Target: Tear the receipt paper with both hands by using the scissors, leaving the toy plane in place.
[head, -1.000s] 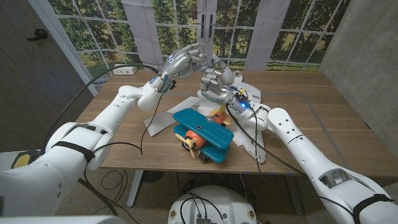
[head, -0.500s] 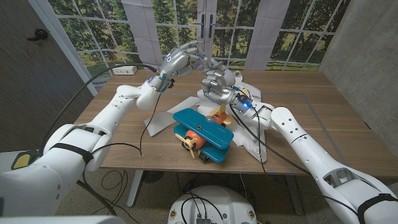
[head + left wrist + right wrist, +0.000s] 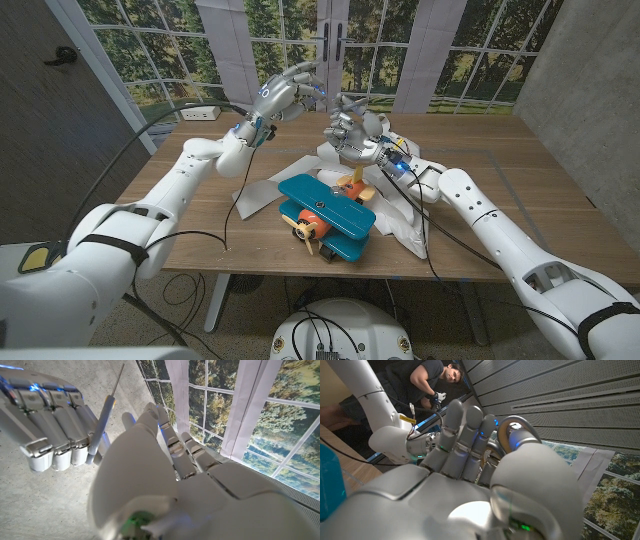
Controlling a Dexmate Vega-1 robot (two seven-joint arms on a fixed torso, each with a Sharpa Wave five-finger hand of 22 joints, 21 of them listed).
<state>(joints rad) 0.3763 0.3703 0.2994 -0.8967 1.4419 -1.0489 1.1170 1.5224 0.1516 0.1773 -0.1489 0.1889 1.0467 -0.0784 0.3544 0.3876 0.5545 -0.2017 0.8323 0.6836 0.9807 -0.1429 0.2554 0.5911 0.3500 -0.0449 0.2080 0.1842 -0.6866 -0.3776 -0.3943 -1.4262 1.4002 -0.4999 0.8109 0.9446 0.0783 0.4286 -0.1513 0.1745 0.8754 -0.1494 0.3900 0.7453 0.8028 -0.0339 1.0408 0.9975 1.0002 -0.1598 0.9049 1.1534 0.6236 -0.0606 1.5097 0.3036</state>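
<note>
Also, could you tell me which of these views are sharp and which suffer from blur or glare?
Head view: evenly lit and sharp, the toy plane crisp. Left wrist view: the left hand is close and soft-focused, the window bright behind it. Right wrist view: the right hand is blurred up close, with shiny highlights on its shell.

Head camera high over the table (image 3: 520, 170) — wrist cameras close behind raised hands, facing each other.
</note>
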